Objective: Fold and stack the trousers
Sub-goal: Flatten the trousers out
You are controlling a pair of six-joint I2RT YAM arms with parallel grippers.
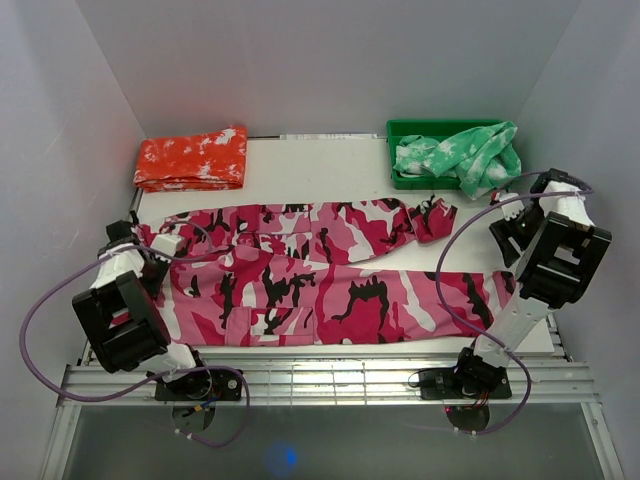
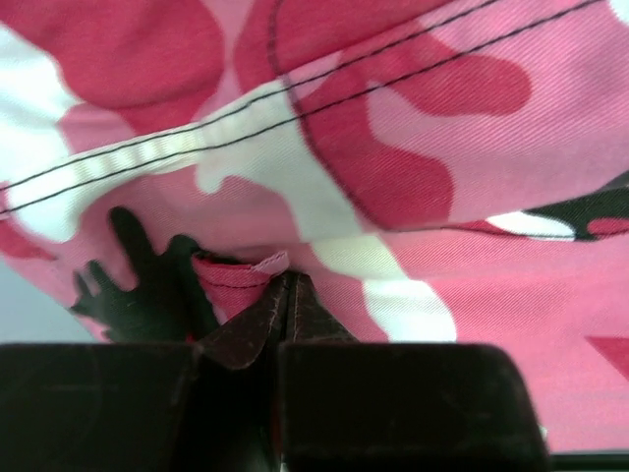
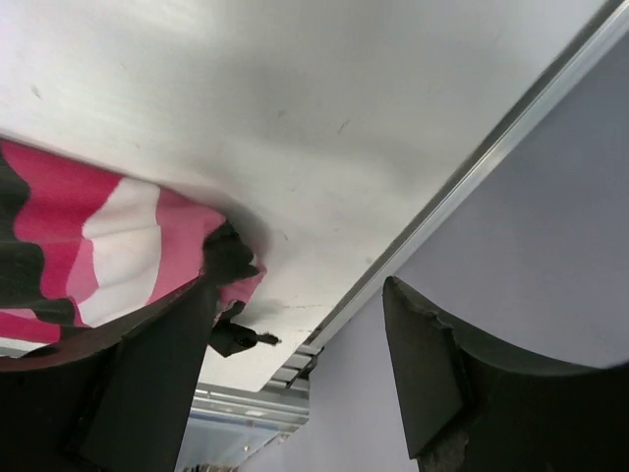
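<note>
- Pinching a small ridge of pink cloth, the left gripper (image 2: 285,295) has its jaws pressed together on the trousers (image 1: 320,280) near the waist end. The bite looks shallow, so a pull could slip it.
- The right gripper (image 3: 305,315) stands wide with nothing between its jaws. A leg hem (image 3: 147,246) lies against its left finger only.
- The trousers lie flat across the table (image 1: 330,165), waist to the left. The two legs run to the right, slightly spread, and the far leg ends in a crumpled cuff (image 1: 435,215).
- My judgement is that the fold has not started. The right gripper should close squarely over the near hem and take both layers before either arm lifts.
- Lift both ends together and keep the cloth low and taut, so that the legs land edge on edge.
- On the right, the table's metal edge (image 3: 462,177) and the side wall (image 3: 550,197) are close, so move inward and not outward.
- At the back, a folded orange-red garment (image 1: 192,158) and a green bin (image 1: 400,130) holding a green garment (image 1: 465,155) sit near the far leg.
- The bare strip between those two back items offers the most room.
</note>
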